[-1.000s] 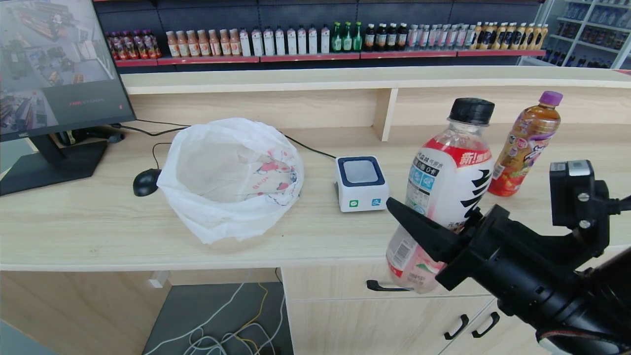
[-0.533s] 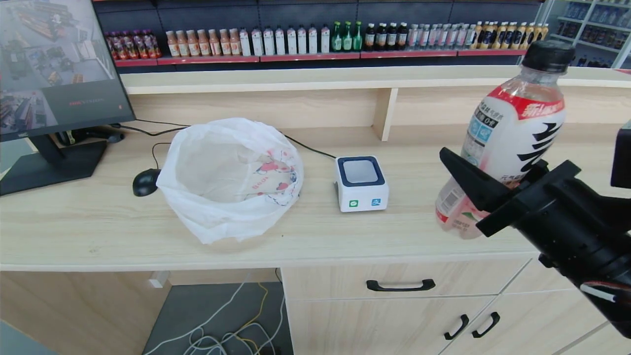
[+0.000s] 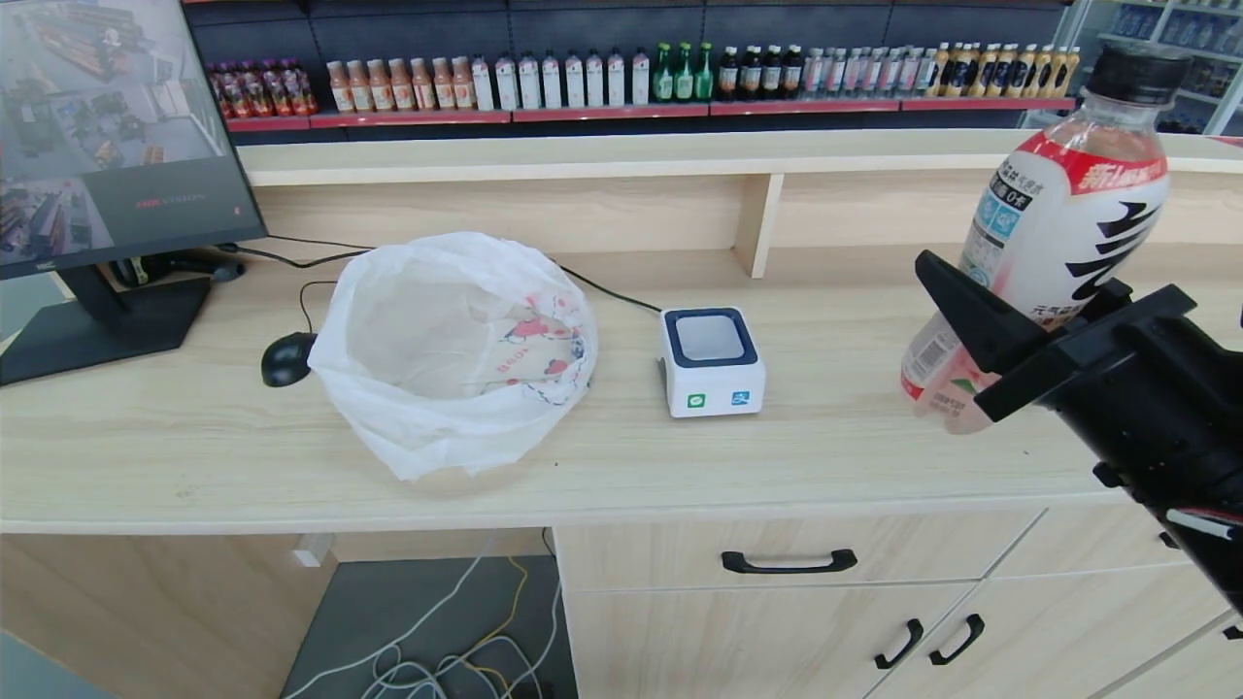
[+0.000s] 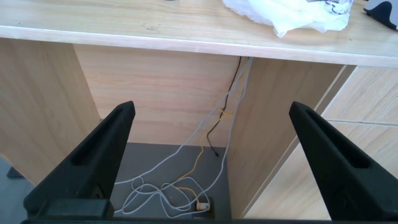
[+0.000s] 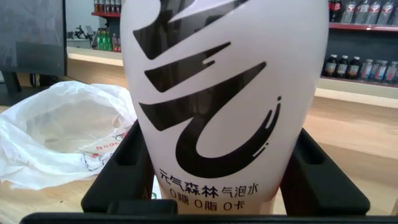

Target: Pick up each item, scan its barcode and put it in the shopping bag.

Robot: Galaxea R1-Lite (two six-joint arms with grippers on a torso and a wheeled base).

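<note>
My right gripper (image 3: 1020,325) is shut on a white drink bottle (image 3: 1058,223) with a black cap, held tilted above the counter's right end. In the right wrist view the bottle (image 5: 224,106) stands between the two black fingers (image 5: 124,168). An open white shopping bag (image 3: 452,349) sits left of centre on the counter, also in the right wrist view (image 5: 62,137). A small white barcode scanner (image 3: 712,361) stands between the bag and the held bottle. My left gripper (image 4: 214,168) hangs open just above counter height, facing the gap under the counter, holding nothing.
A monitor (image 3: 107,126) and a black mouse (image 3: 287,357) occupy the counter's left end. A raised wooden ledge (image 3: 680,155) runs along the back. Drawers with black handles (image 3: 789,561) sit below. Loose cables (image 4: 186,186) lie under the counter.
My right gripper has carried the bottle up and to the right, from low by the counter's front edge to above its right end. The bag and scanner have not moved.
</note>
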